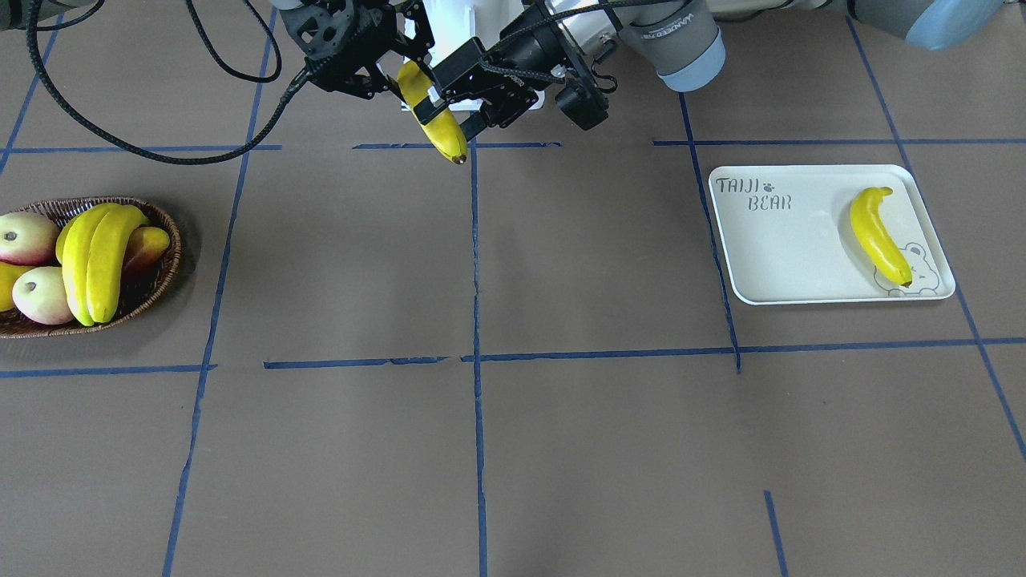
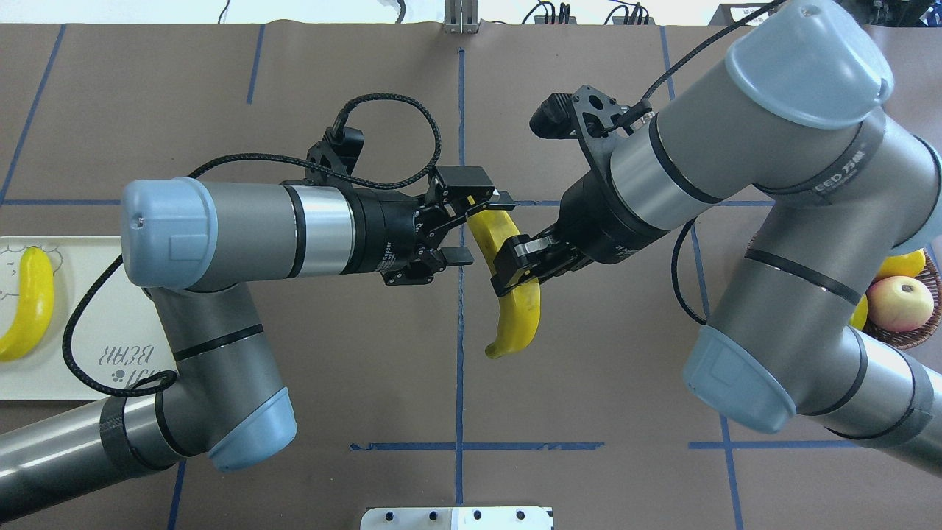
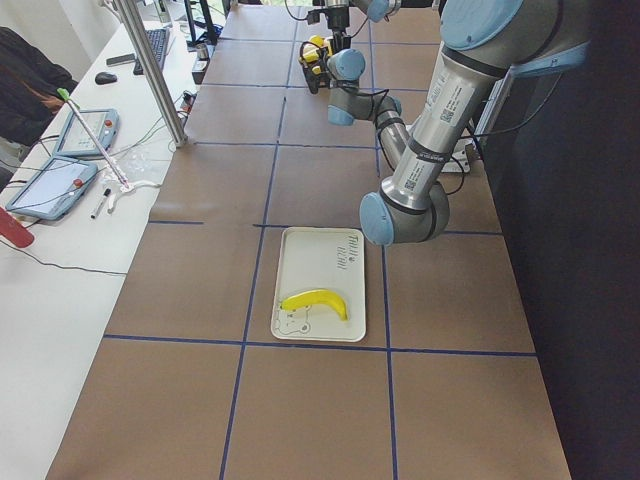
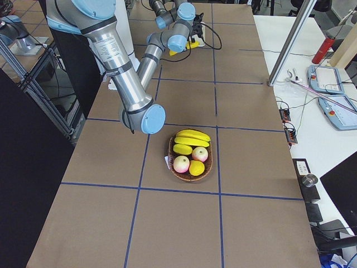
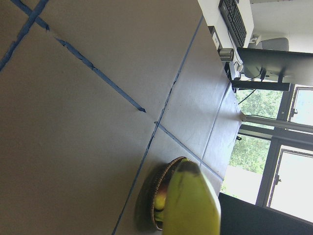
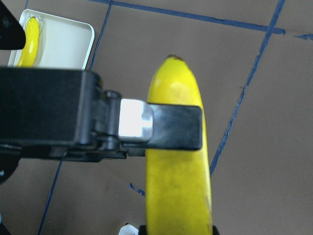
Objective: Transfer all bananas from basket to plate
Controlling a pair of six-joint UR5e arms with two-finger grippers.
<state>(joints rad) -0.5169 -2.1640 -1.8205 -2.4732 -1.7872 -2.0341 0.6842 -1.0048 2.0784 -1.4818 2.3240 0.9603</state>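
Surface (image 1: 561,449): brown, blue-taped.
Plate (image 1: 785,256): one banana (image 1: 878,236) lies on it.
Basket (image 1: 172,248): two bananas (image 1: 92,260) among other fruit.
Fourth banana (image 2: 515,309): held mid-air, clamped at its middle by the right claw (image 2: 515,269). One end sits at the mouth of the spread-fingered left claw (image 2: 482,227).

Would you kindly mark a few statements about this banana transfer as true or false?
1. One banana lies on the plate. True.
2. The basket is empty. False: it holds bananas and other fruit.
3. The right gripper is shut on the held banana. True.
4. The held banana hangs over the plate. False: it hangs over the bare table, between basket and plate.
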